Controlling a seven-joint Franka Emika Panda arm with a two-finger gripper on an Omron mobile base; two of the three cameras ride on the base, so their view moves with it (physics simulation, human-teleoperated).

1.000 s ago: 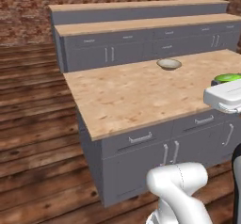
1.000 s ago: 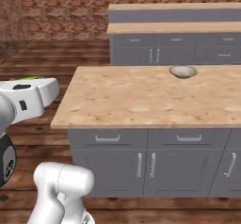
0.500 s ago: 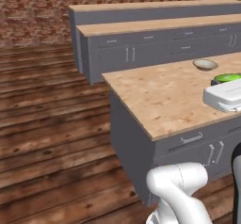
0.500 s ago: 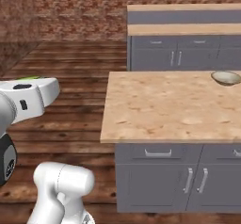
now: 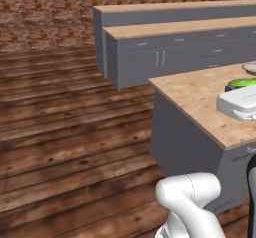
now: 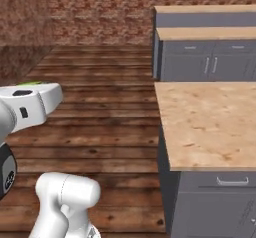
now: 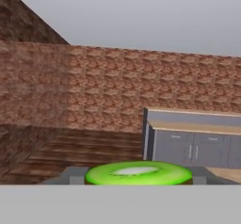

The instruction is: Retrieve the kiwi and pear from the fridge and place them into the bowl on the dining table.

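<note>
A: Where's the fruit?
B: Kiwi (image 7: 138, 173), cut face bright green, sits btwn gripper (image 7: 136, 180) tips, clenched on it, held above dining table (image 5: 200, 94) edge.
A: Bowl?
B: Bowl (image 5: 249, 68) on far tabletop, well apart.

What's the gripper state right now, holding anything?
Gripper: closed on a bright green, white-centred fruit, apparently the kiwi cut side up.

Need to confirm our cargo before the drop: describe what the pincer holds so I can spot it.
Find the wood-topped island at the right of the left base view; the end of the white arm shows in front of it. Clamped there in the pincer is the kiwi: a flat bright-green face with a pale centre and brown skin, unlike the tan bowl beyond it.
</note>
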